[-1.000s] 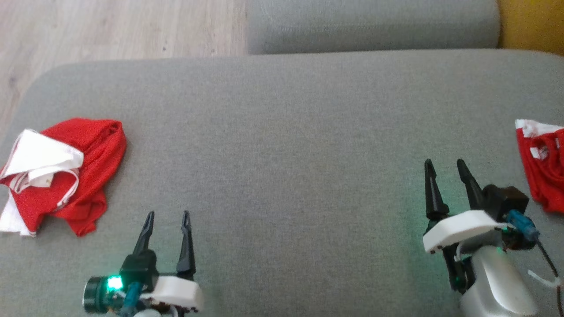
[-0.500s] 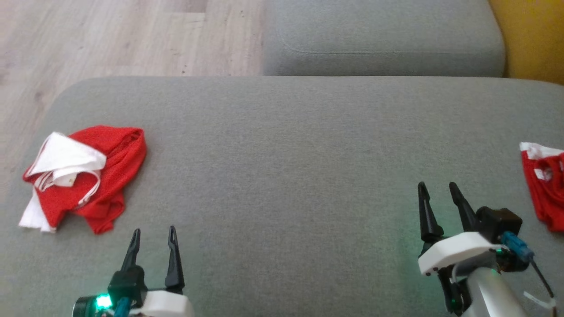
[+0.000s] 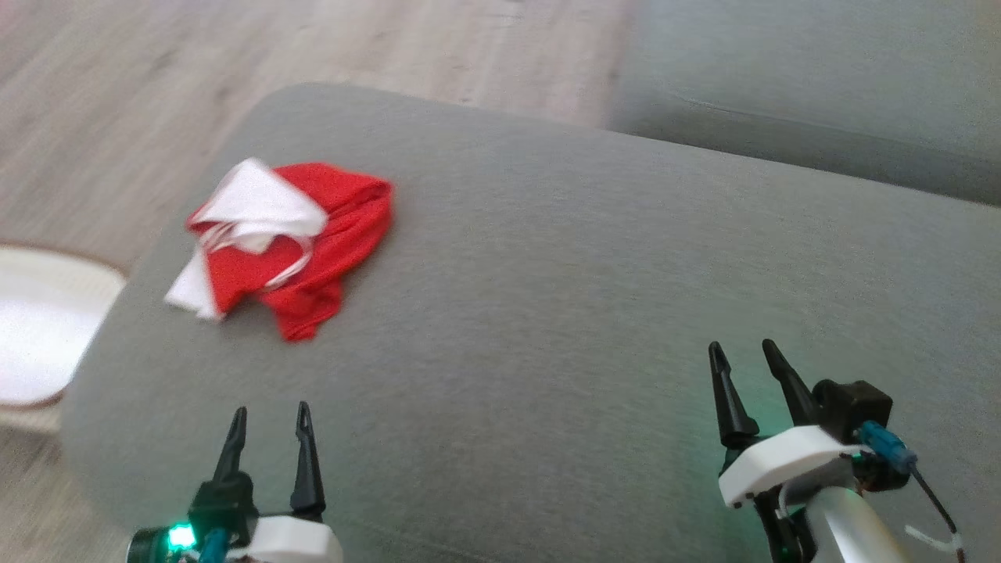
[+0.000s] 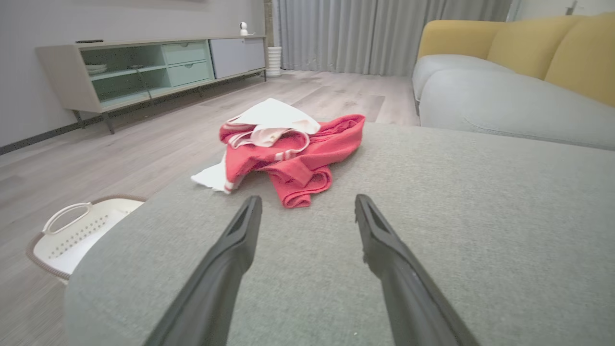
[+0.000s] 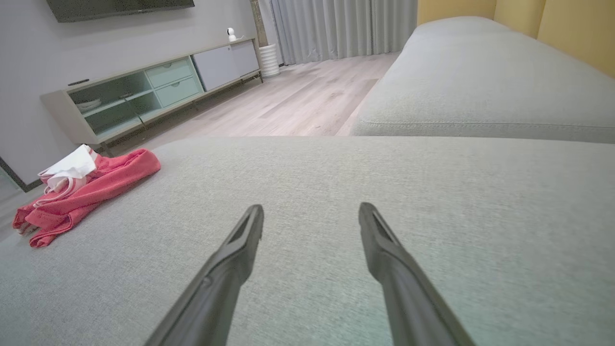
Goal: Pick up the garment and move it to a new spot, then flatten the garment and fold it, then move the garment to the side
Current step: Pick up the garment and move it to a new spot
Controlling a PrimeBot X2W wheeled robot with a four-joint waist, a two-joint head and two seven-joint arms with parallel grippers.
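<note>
Now the view has swung left, not the things: a basket (image 3: 47,328) has come in beside the sofa (image 3: 547,313), and the crumpled garment (image 3: 297,234) sits nearer centre, by the sofa's left end. Left gripper (image 3: 270,408) and right gripper (image 3: 741,345) hang with fingers apart, empty. A pickup looks next.

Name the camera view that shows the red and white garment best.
Left wrist view: the garment lies close ahead, folds and white trim clear. Head view shows the garment blurred from above; right wrist view, low at far left.
</note>
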